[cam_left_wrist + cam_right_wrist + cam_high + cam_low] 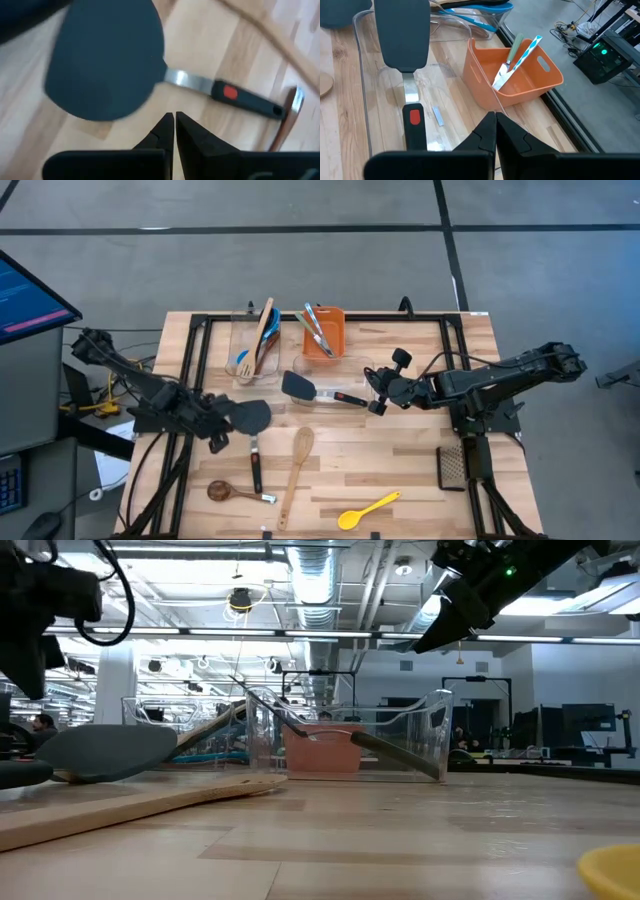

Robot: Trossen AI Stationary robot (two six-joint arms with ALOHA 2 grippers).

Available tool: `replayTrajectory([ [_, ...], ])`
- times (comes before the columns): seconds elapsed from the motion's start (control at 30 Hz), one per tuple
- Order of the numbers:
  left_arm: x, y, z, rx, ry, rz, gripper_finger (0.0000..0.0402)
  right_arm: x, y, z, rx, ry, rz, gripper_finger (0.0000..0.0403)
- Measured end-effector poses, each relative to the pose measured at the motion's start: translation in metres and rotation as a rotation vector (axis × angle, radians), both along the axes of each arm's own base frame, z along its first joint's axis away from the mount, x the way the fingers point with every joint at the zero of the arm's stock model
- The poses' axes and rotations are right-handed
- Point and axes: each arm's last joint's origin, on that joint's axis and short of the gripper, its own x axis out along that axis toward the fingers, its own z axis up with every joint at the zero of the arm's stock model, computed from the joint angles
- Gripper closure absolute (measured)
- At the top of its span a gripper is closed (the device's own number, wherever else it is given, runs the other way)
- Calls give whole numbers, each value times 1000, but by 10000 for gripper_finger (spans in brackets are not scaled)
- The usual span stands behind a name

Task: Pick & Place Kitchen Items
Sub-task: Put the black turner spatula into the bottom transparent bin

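Both grippers stood empty over the tabletop [400,470], utensils partly sorted.

The left gripper [215,442] hovered beside a black round-headed turner [250,417] lying at the left, its fingers [167,127] pressed together and holding nothing; the left wrist view showed the turner's red-marked handle [240,97]. The right gripper [377,406] hung with fingers [487,131] shut and empty above a clear plastic tub [365,75], where a black square-headed turner [300,387] lay, apparently placed for storage. The right wrist view revealed a blue-striped utensil [527,50] leaning inside the orange bin [325,340]. A wooden spatula [297,460], a dark wooden spoon [225,491] and a yellow spoon [368,508] lay near, probably still awaiting pickup.
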Motion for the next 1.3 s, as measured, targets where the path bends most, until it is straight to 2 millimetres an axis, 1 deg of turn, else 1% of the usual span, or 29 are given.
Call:
replayTrajectory([
  [0.17,-19,15,-10,3,-124,52,399,0,0,0,0,0,0,403],
  [0.33,-32,26,-17,27,-253,116,399,0,0,0,0,-1,0,403],
  [0.5,-39,32,-25,27,-281,132,399,0,0,0,0,-1,0,403],
  [0.73,-41,35,-26,85,-294,166,399,0,0,0,0,-1,-1,403],
  [0.87,-39,39,-25,108,-340,302,399,0,0,0,0,-1,-2,403],
  [1.03,-39,42,-25,77,-344,375,399,0,0,0,0,-1,-2,403],
  [1.17,-38,41,-25,49,-333,380,398,0,0,0,0,-1,-2,403],
  [1.3,-38,40,-26,-24,-311,410,383,0,0,0,0,-1,-2,403],
])
